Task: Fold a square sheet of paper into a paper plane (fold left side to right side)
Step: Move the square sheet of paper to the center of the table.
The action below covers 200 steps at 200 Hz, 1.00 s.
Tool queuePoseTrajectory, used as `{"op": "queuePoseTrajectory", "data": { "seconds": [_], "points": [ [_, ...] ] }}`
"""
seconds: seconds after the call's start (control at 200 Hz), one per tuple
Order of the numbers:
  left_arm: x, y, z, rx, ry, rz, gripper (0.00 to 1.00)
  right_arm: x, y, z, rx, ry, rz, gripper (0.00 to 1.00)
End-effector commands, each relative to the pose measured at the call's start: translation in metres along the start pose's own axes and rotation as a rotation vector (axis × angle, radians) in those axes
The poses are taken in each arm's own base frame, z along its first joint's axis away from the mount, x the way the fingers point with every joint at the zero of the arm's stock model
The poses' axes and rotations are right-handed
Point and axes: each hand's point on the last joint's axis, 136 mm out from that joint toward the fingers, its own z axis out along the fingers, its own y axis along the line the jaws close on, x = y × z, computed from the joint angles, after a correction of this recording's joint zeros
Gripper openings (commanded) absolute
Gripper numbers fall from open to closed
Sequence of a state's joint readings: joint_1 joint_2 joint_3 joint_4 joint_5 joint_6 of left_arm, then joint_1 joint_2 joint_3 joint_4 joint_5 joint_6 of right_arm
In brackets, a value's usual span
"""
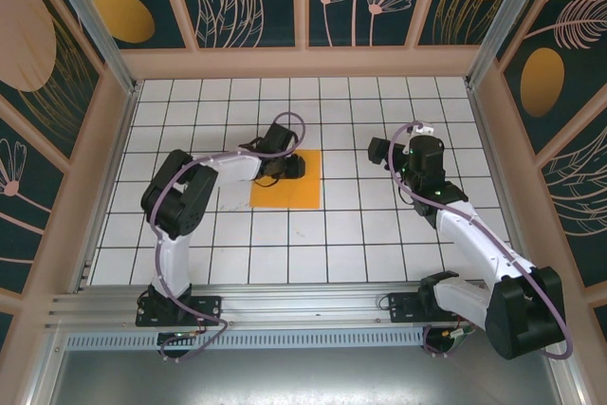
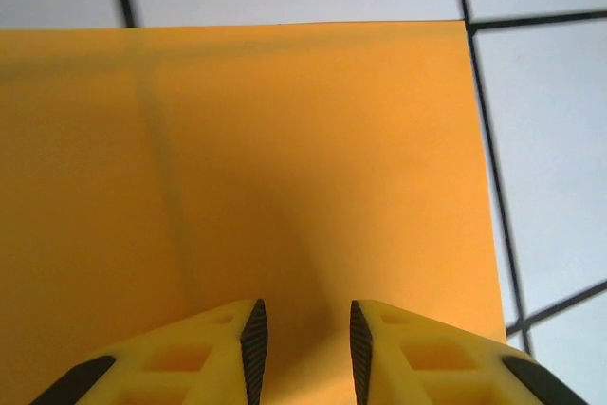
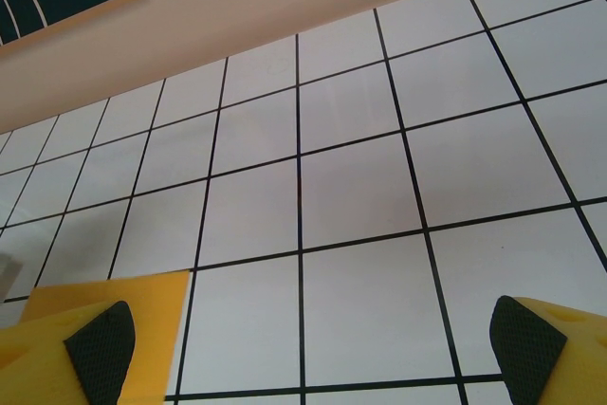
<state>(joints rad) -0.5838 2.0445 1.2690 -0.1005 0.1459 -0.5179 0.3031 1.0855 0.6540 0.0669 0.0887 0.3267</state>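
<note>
Dark patterned walls (image 1: 85, 64) framed in pale beige close round three sides of a white table (image 1: 379, 253) ruled with black grid lines, and an aluminium rail (image 1: 313, 305) runs along the edge nearest the arm bases. The square sheet of paper (image 1: 289, 192) (image 2: 313, 158) lies flat on the tiles near the table's middle, unfolded, with a grid line showing faintly through it. The left arm (image 1: 180, 206) reaches in from the sheet's left, and its left gripper (image 1: 285, 166) (image 2: 305, 343) hangs over the sheet's far part, hiding it from above. Its jaws stand narrowly apart with nothing between them; I cannot tell whether they touch the paper. The right arm (image 1: 474, 244) stands well to the sheet's right. Its right gripper (image 1: 382, 152) (image 3: 313, 343) is spread wide over bare tiles, and the sheet lies well away to its left.
</note>
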Motion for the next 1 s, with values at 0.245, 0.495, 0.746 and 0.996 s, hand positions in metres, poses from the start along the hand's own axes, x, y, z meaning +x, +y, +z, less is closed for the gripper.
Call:
{"op": "queuePoseTrajectory", "data": {
  "seconds": [0.245, 0.495, 0.746, 0.996],
  "points": [
    [-0.045, -0.035, -0.049, 0.091, -0.14, 0.04, 0.45, 0.024, 0.019, 0.034, 0.0, 0.159, 0.013, 0.99],
    [-0.026, 0.016, -0.084, 0.035, -0.118, -0.063, 0.49, 0.062, 0.064, 0.1, 0.005, 0.325, -0.054, 0.99],
    [0.007, 0.045, -0.069, 0.033, -0.044, -0.131, 0.41, 0.104, 0.105, 0.16, -0.051, 0.443, -0.114, 0.99],
    [0.027, 0.059, -0.051, -0.003, 0.005, -0.149, 0.34, 0.129, 0.118, 0.187, -0.073, 0.517, -0.12, 0.99]
  ]
}}
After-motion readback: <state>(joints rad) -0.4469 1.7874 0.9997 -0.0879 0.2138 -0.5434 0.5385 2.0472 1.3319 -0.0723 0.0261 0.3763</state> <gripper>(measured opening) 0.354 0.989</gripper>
